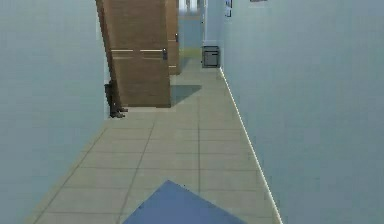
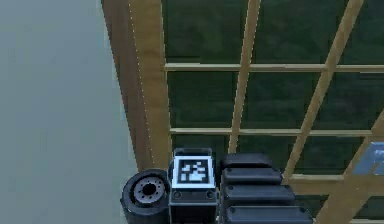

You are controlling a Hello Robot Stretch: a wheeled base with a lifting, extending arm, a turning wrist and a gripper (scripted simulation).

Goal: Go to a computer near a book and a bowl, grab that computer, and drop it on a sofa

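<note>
Looking down a tiled corridor (image 1: 180,140), claw (image 2: 146,196) sitting low beside a window.
A wooden door (image 1: 138,50) is standing ajar on the forward view's left. In the arm side view the arm (image 2: 250,190) is lying before a wood-framed window (image 2: 245,70). The claw's far end isn't showing clearly, so I cannot tell its state or whether it is holding anything. I cannot tell where the computer is.

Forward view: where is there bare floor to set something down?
The tiled floor is bare down the middle, between the open wooden door at the view's left and the wall at its right. It is tighter at the door's foot, by a small dark thing, and at the far end, by a dark box.
</note>
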